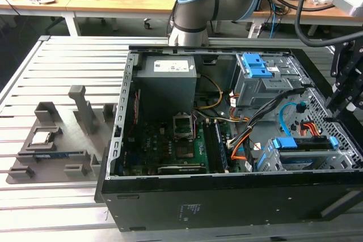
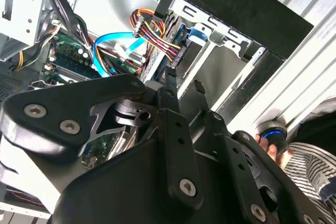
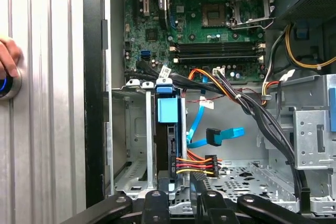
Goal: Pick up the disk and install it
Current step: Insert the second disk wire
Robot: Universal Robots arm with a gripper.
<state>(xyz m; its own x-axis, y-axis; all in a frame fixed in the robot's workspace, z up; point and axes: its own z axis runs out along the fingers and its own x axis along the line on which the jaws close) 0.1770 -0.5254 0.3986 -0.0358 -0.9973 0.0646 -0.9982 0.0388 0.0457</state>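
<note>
The disk point(image 1: 300, 161), silver with a bright blue bracket point(image 1: 291, 143), sits in the lower grey drive cage point(image 1: 266, 160) at the front right corner of the open computer case. In the first wrist view the disk point(image 3: 169, 145) stands edge-on in that cage, its blue tab point(image 3: 168, 111) at the end and a multicoloured power plug point(image 3: 207, 163) beside it. My gripper point(image 1: 340, 97) hangs over the case's right side. In the second wrist view my gripper point(image 2: 185, 80) points at the cage with a narrow gap between its fingertips point(image 2: 170, 74) and nothing in it.
An upper drive bay with a blue latch point(image 1: 255, 65) stands behind the cage. Black and coloured cables point(image 3: 247, 108) and a blue data cable point(image 3: 210, 135) cross the space beside the disk. A hand point(image 3: 6, 59) rests on a button outside the case. A grey parts fixture point(image 1: 57, 140) lies at the exterior view's left.
</note>
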